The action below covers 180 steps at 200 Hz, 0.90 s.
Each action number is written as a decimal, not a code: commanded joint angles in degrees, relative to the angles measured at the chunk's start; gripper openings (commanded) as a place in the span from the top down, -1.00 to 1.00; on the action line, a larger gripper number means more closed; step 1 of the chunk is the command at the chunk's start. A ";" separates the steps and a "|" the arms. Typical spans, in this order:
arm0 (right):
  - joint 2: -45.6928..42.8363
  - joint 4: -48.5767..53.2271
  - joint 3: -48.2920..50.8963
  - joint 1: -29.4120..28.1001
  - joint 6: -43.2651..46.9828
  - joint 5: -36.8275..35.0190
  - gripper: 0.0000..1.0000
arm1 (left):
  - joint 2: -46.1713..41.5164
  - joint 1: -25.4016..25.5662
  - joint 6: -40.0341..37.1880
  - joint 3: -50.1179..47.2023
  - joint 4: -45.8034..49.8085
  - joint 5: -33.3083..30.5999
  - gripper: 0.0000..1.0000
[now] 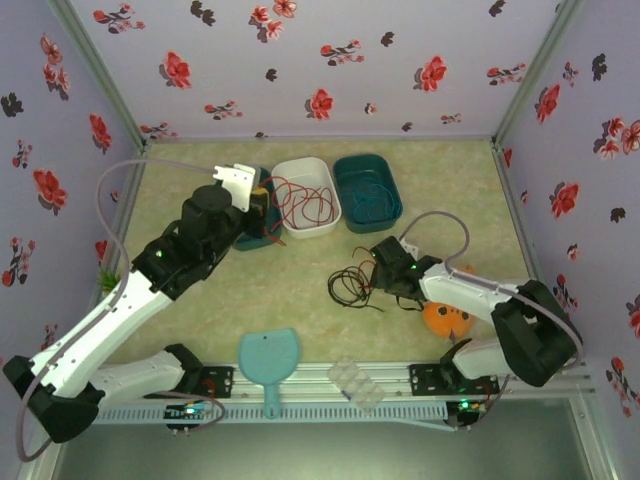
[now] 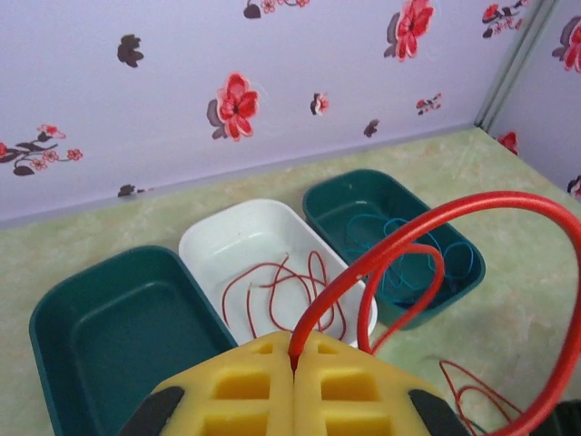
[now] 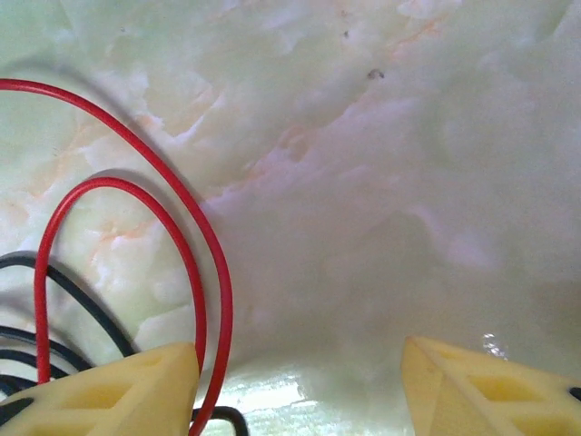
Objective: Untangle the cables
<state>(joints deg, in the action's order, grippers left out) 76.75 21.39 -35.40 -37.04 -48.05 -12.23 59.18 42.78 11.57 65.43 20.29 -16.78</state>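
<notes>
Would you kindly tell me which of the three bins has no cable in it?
The dark teal bin at the left end: it is bare inside, while the white bin holds red cable and the other teal bin holds blue-teal cable.

Your counter is pale green marble. At its far side sit a dark teal bin, a white bin and a teal bin. Nearer you, black cable and red cable loops lie on it, with an orange object to their right.
</notes>
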 commanded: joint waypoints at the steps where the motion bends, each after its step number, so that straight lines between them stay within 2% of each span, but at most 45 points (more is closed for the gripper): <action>1: -2.65 4.30 -1.14 0.39 0.30 -2.60 -0.24 | 2.67 -1.33 -1.05 3.50 0.82 0.45 1.00; 60: -7.89 9.17 -4.30 0.39 2.64 -3.69 -0.34 | 10.81 -5.93 0.16 11.63 -0.18 6.29 1.00; 104: -10.26 11.02 -6.06 0.42 4.05 -4.46 -0.39 | 17.30 -11.01 2.88 16.83 -4.10 13.76 1.00; 122: -10.80 11.54 -6.98 0.39 4.73 -4.91 -0.43 | 20.84 -11.95 3.19 19.81 -4.52 14.58 1.00; 180: -12.05 12.60 -8.63 0.45 6.38 -6.58 -0.85 | 31.63 -14.04 4.34 26.80 -6.82 14.74 1.00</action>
<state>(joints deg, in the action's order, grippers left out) 65.84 31.90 -42.06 -36.99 -43.03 -16.53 87.94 29.82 14.90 89.43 16.93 -3.31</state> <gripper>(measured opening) 0.892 0.061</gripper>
